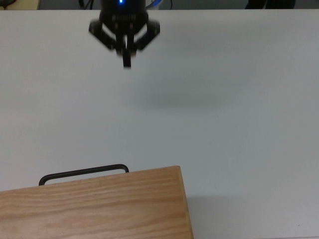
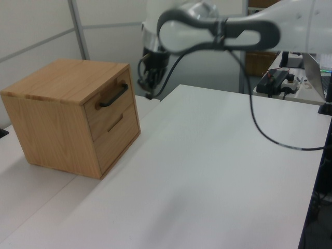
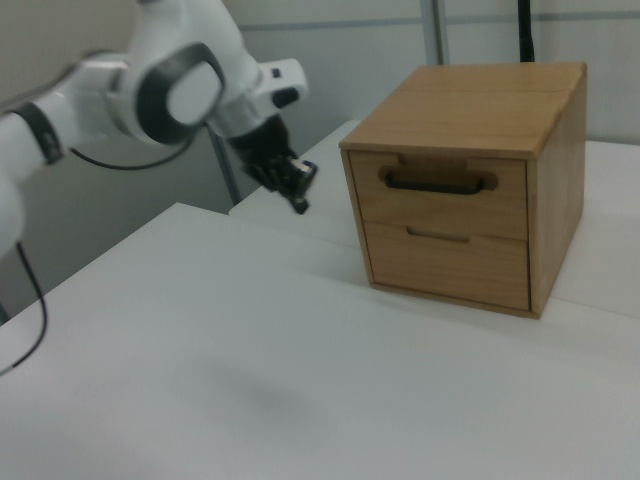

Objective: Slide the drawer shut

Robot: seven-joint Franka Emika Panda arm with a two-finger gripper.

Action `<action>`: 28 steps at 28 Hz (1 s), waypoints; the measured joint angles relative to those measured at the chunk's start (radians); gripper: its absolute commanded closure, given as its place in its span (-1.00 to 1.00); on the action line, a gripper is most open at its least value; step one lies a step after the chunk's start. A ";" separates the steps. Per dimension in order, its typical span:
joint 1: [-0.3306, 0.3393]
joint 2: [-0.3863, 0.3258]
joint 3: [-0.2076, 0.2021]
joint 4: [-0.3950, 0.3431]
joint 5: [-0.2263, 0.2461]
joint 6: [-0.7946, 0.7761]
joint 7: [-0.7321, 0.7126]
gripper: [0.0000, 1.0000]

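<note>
Worktop (image 2: pixel 207 171), white and matte, fills most of every view. Next in size is the wood-grained cabinet (image 2: pixel 57 98), at the centre left of the left view, the upper right of the right view, and only a top slab along the bottom edge of the top view. The white arm (image 2: pixel 244 26) crosses the top of the left view and enters from the upper left of the right view; the top view shows none of it beyond the hand.

The drawer (image 3: pixel 440 195) sits in the upper half of the cabinet front, its panel flush with the face, as the right view shows head-on; a second front with a slot pull lies below it. In the top view the drawer shows only as its slim black bar handle (image 1: pixel 83 173) jutting past the cabinet's edge at lower left.

The hand (image 1: pixel 126 62) hangs at the top edge of the top view, well apart from the handle, fingers pressed together with nothing between them. In the right view it appears left of the cabinet, above the worktop.
</note>
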 measured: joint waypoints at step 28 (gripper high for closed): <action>-0.006 -0.120 -0.006 0.000 0.002 -0.321 0.060 -1.00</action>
